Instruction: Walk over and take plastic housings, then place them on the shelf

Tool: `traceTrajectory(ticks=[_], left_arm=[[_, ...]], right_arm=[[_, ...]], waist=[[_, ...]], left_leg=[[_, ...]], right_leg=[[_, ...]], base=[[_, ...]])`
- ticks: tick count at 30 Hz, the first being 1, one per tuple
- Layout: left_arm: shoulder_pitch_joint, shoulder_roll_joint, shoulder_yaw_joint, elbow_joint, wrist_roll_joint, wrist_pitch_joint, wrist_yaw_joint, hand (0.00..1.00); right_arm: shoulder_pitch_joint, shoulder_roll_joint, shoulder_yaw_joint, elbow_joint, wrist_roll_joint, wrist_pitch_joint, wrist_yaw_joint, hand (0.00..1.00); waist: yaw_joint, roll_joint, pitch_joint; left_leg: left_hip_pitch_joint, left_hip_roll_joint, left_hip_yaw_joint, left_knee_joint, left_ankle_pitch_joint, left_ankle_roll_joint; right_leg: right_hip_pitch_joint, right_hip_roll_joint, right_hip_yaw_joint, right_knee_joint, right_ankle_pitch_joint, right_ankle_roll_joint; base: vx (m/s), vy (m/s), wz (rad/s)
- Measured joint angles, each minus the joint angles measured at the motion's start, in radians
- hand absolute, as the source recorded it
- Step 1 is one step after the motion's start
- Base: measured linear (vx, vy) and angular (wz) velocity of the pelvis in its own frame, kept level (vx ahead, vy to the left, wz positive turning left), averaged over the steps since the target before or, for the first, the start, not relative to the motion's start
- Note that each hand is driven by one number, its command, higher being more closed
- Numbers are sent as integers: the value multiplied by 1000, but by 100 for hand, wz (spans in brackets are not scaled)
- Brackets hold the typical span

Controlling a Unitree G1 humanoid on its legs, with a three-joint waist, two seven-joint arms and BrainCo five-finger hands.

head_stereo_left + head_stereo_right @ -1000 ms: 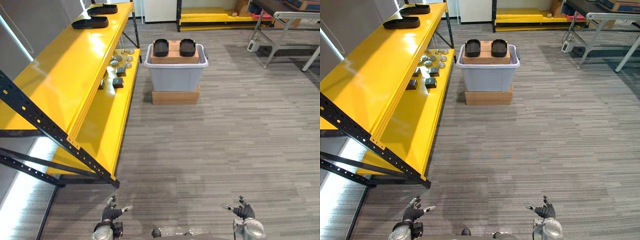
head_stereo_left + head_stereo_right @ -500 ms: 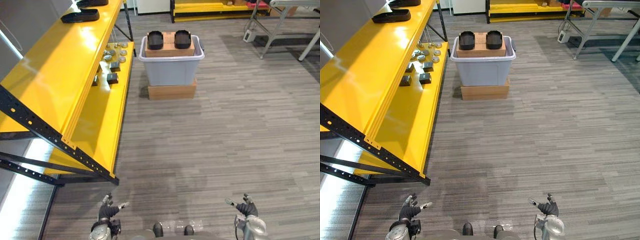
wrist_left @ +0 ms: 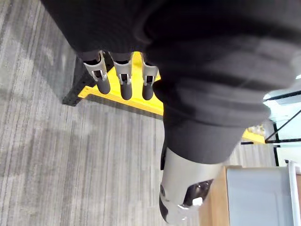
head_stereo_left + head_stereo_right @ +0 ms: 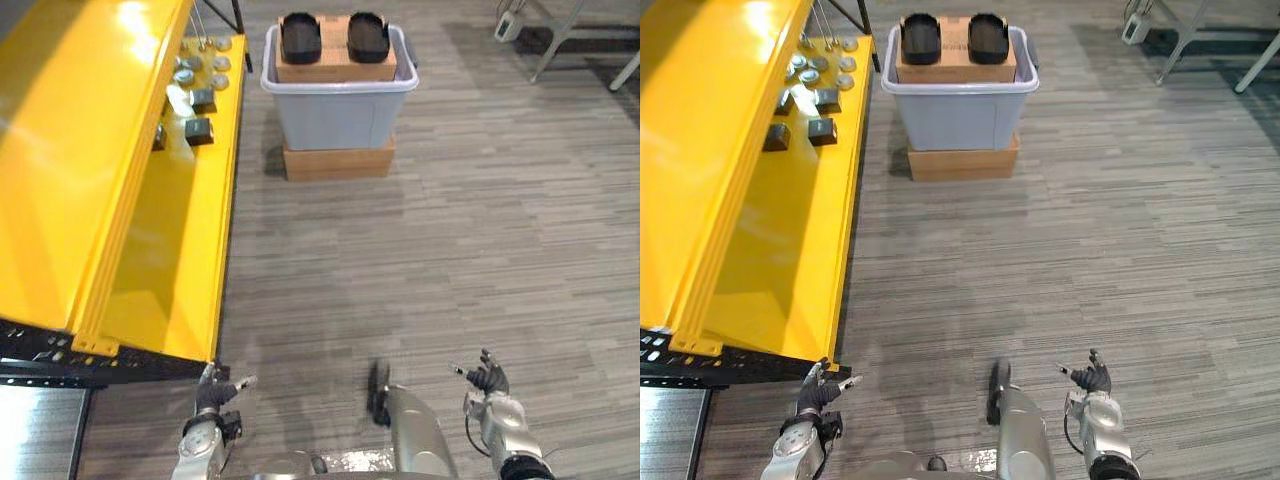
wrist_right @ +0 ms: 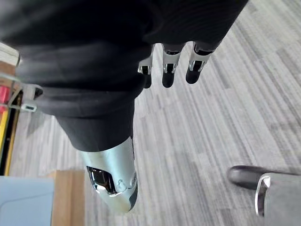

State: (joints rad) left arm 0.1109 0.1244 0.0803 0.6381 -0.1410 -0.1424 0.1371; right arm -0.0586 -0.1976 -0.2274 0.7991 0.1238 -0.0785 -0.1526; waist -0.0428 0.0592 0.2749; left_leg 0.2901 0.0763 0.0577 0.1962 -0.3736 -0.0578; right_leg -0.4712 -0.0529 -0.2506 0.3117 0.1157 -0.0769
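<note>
plastic housings (image 4: 300, 36) sat atop grey bin (image 4: 340, 122), yellow shelf (image 4: 85, 150) just beside, left hand (image 4: 213, 393) and right hand (image 4: 488, 379) loose-fingered, both empty

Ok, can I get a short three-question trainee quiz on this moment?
1. Fill in: the grey bin stands on a low box made of ____.
2. The two black plastic housings lie: A on the floor; B in the robot's hands; C on the upper box inside the bin.
3. True or false: the left robot hand and the right robot hand are both open and empty.
Key: 1 cardboard; 2 C; 3 true.
</note>
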Motion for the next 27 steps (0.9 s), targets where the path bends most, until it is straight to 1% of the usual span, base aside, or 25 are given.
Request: traceTrajectory(ticks=[1,2,3,4,5,6,7,8,10,11,12,13,14,15,16,17,18,19,20,21,22,23,24,25,27], left_arm=[[-10,-1,0,2,1,0,0,0],[-16,-4,1,1,0,-1,1,0],[-10,-10,2,3,-3,0,1,0],[-5,-13,2,3,-3,0,1,0],[-1,-15,3,3,-4,-3,-1,0],[-2,-15,3,3,-4,-3,-1,0],[-1,-23,4,6,-4,-2,-2,0],[0,-28,4,5,-5,-2,-2,0],[3,-36,6,4,-5,-3,-2,0],[10,-38,10,4,-5,-2,-2,0],[20,-44,18,1,-5,-2,-2,0],[27,-57,23,-1,-5,-2,-2,0],[35,-69,27,0,-5,-2,-2,0],[39,-76,28,0,-5,-1,-2,0],[46,-82,30,1,-4,-1,-2,0],[58,-79,41,3,-4,0,-2,0],[50,-80,49,3,-4,0,-2,0],[41,-85,46,6,-4,1,-3,0],[36,-90,43,15,-3,1,-4,0],[37,-84,43,41,-3,2,-3,0],[40,-80,43,49,-3,6,-3,0],[46,-73,40,53,-3,9,-2,0],[44,-68,37,59,-3,9,-2,0],[44,-65,36,60,-3,8,-2,0],[40,-57,35,60,-3,8,-2,0]], right_arm=[[-5,2,0,-2,-1,-1,1,0],[-8,8,1,0,-2,-1,2,0],[-3,8,5,0,-3,-1,2,0],[2,7,12,0,-3,-1,2,0],[5,7,28,-1,1,-5,0,0],[5,6,39,-1,3,-8,0,0],[2,11,41,-1,5,-16,-1,0],[1,12,40,-1,6,-17,-2,0],[-4,15,40,4,12,-21,-1,0],[-16,16,40,12,13,-21,-1,0],[-22,18,34,15,12,-20,-1,0],[-21,16,24,15,12,-21,-1,0],[-20,14,9,18,12,-21,-2,0],[-16,11,1,21,12,-21,-2,0],[-10,10,-2,34,12,-20,-6,0],[-6,17,3,45,12,-12,-7,0],[6,23,7,44,11,-12,-7,0],[10,20,5,44,11,-11,-7,0],[16,19,1,46,10,-8,-6,0],[26,25,0,49,8,-7,-1,0],[26,28,0,49,4,-6,0,0],[30,33,1,49,0,-6,1,0],[33,38,7,49,-1,-5,2,0],[35,43,12,48,-1,-4,3,0],[41,61,35,35,-16,-7,3,0]], waist=[[1,0,1],[-1,0,1],[-3,4,3],[0,5,4],[3,10,4],[4,10,5],[23,3,9],[34,-1,12],[61,-8,16],[64,-16,21],[65,-9,26],[67,-16,30],[78,0,24],[83,12,19],[96,21,13],[110,6,-5],[105,-32,-20],[106,-34,-20],[110,-35,-23],[109,-39,-23],[109,-40,-23],[103,-43,-24],[94,-43,-24],[87,-45,-24],[79,-43,-29]], left_leg=[[-16,12,0,39,19,-34],[-62,30,2,174,79,-70],[-124,60,8,378,207,-57],[-159,83,11,486,293,-56],[-251,148,47,728,285,-36],[-292,177,76,825,265,-6],[-389,205,122,956,226,44],[-421,198,138,963,213,47],[-529,145,161,856,160,36],[-565,118,161,755,145,41],[-586,73,164,573,143,42],[-596,33,165,351,165,17],[-590,14,161,177,214,-8],[-592,9,161,79,246,-14],[-592,12,152,45,346,-7],[-579,-16,150,52,414,54],[-585,-60,152,64,383,97],[-587,-73,149,77,367,115],[-573,-83,151,104,334,129],[-529,-94,157,105,300,132],[-498,-103,157,99,284,137],[-428,-124,150,85,256,145],[-360,-140,139,69,238,150],[-324,-149,134,51,237,149],[-205,-151,117,-30,230,143]], right_leg=[[-11,1,-8,49,-33,1],[4,6,-25,108,-109,-7],[77,21,-35,109,-167,-13],[126,32,-36,86,-183,-20],[228,63,-37,24,-199,-25],[274,77,-34,-7,-203,-31],[387,95,-7,-86,-205,-34],[426,97,8,-116,-206,-33],[533,93,54,-205,-218,-18],[566,88,72,-225,-227,-10],[612,72,93,-241,-241,3],[650,61,114,-265,-257,19],[676,60,125,-285,-272,34],[687,66,138,-298,-280,43],[715,68,157,-308,-300,57],[733,44,175,-304,-333,73],[728,2,171,-272,-355,86],[721,-14,167,-244,-357,88],[689,-26,178,-134,-362,97],[632,-41,194,59,-367,134],[594,-55,203,179,-353,186],[510,-76,232,426,-305,292],[443,-99,233,615,-299,295],[412,-115,220,678,-304,278],[292,-144,145,711,-346,197]], base=[[619,-275,19],[639,-307,24],[671,-317,22],[672,-294,15],[524,-210,3],[723,-247,-15],[586,-165,-29],[765,-157,-56],[449,-39,-53],[364,33,-47],[537,71,-59],[524,127,-63],[434,142,-55],[449,196,-54],[387,182,-53],[624,249,-27],[555,203,5],[669,249,31],[539,220,13],[516,213,3],[495,186,5],[498,163,25],[490,147,33],[453,114,31],[391,69,20]])
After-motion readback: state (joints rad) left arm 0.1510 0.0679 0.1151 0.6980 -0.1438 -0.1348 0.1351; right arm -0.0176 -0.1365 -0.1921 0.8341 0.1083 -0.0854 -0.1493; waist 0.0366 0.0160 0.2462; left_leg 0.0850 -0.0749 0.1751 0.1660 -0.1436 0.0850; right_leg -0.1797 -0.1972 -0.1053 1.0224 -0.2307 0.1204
